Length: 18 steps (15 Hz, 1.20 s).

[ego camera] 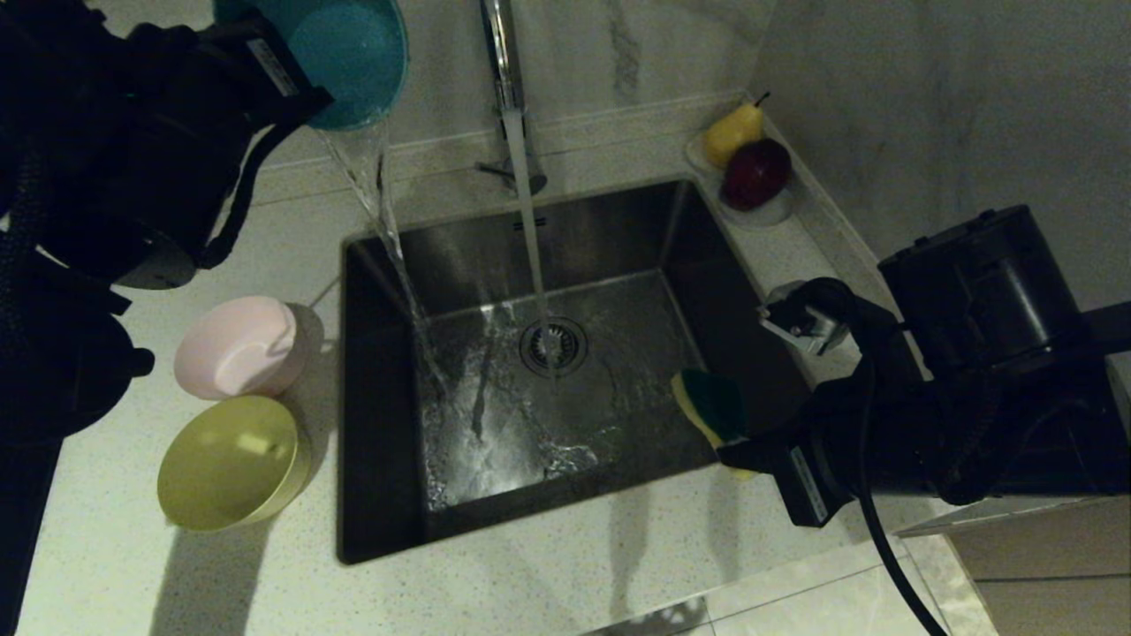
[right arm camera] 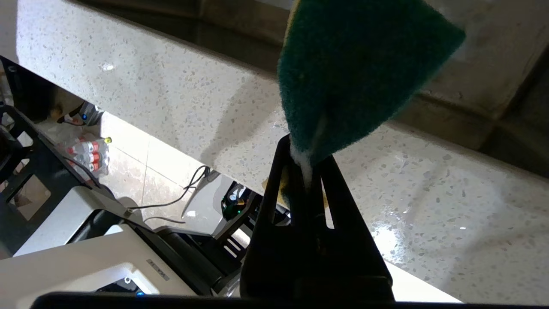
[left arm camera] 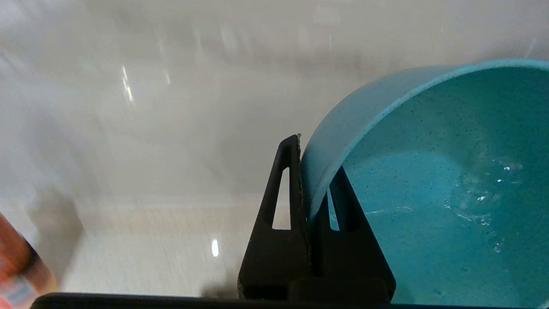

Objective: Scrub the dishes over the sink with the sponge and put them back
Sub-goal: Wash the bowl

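Note:
My left gripper is shut on the rim of the light blue bowl, one finger inside and one outside. It holds the bowl tipped high above the sink's back left corner, and water pours from it into the sink. In the left wrist view the left gripper pinches the wet blue bowl. My right gripper is shut on the sponge, green side showing, over the sink's front right corner. The right wrist view shows the right gripper and the sponge. The pink bowl and the yellow bowl sit on the counter left of the sink.
The chrome tap runs a stream onto the drain strainer. A white fruit dish with a pear and a dark red apple stands at the back right corner. The speckled counter runs along the front.

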Available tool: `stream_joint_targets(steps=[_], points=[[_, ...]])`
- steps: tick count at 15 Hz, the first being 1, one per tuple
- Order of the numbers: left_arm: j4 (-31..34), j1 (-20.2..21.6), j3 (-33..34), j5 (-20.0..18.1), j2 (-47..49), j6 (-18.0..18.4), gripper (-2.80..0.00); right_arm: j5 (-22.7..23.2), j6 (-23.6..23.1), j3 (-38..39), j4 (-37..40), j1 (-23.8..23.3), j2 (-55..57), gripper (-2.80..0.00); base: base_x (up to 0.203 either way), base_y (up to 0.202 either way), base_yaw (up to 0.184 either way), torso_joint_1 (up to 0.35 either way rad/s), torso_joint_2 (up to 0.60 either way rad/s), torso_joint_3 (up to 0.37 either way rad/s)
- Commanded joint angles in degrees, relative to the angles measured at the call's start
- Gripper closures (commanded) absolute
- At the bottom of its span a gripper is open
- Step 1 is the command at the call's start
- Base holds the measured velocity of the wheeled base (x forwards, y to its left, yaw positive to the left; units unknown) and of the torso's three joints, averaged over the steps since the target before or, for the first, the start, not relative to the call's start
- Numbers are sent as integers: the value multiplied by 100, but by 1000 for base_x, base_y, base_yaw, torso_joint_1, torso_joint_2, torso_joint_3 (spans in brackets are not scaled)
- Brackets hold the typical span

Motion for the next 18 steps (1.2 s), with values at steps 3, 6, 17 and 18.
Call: stream_joint_targets(steps=[3,6,17,18], points=[[-910,-15,434,-128,-196,396,0,5,4,2,9,24,-10,0,0,0,0,0,0,0],[-1082,-24,577,-410,-465,512,0,23,12,14,21,38,-22,0,0,0,0,0,0,0],[-449,-15,744,-618,-823,542,0,54,23,40,48,119,-130,0,0,0,0,0,0,0],[88,-8,807,-632,-840,424,0,82,28,40,70,169,-257,0,0,0,0,0,0,0]])
